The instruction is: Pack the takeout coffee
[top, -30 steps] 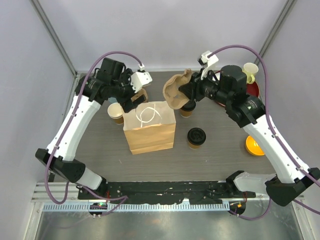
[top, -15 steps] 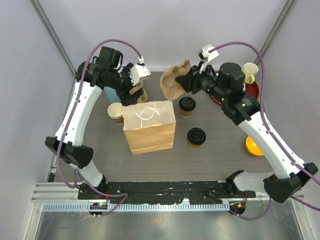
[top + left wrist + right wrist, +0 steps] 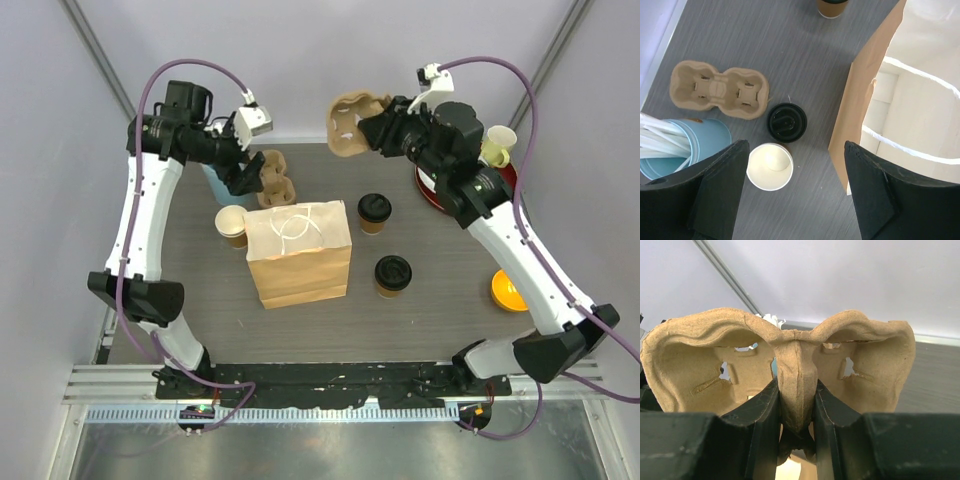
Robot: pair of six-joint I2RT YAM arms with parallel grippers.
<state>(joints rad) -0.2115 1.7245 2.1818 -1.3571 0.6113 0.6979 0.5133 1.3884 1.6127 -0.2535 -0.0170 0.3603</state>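
Fingers (image 3: 762, 415) of the right gripper (image 3: 796, 412) are clamped on the middle rib of a pulp cup tray (image 3: 710, 355). The tray is held up in the air over the far edge of the table (image 3: 450, 330), not resting on anything.

Fingers (image 3: 715, 200) of the left gripper (image 3: 795, 147) are wide apart with nothing between them. It hovers over the back-left corner, left of the paper bag (image 3: 298, 250).

Progress: nothing packed yet, as far as I can see.
- Coffee one (image 3: 374, 210) is upright with its lid on, on the table just right of the bag's far corner.
- Coffee two (image 3: 392, 272) is also upright and lidded, right of the bag and nearer the arms. Neither coffee touches the bag or a gripper.
- The bag stands upright with its mouth open. The left wrist view shows only part of the inside, and no cup shows there.

Under the left gripper:
- second tray (image 3: 720, 90) flat on the table
- black lid (image 3: 786, 121), can't tell if it's loose or on a cup
- open unlidded paper cup (image 3: 770, 166)
- blue cup of straws (image 3: 685, 145)

My read: early stage. Left to do: put the tray down or into the bag, seat both coffees in it, and get them inside the bag.
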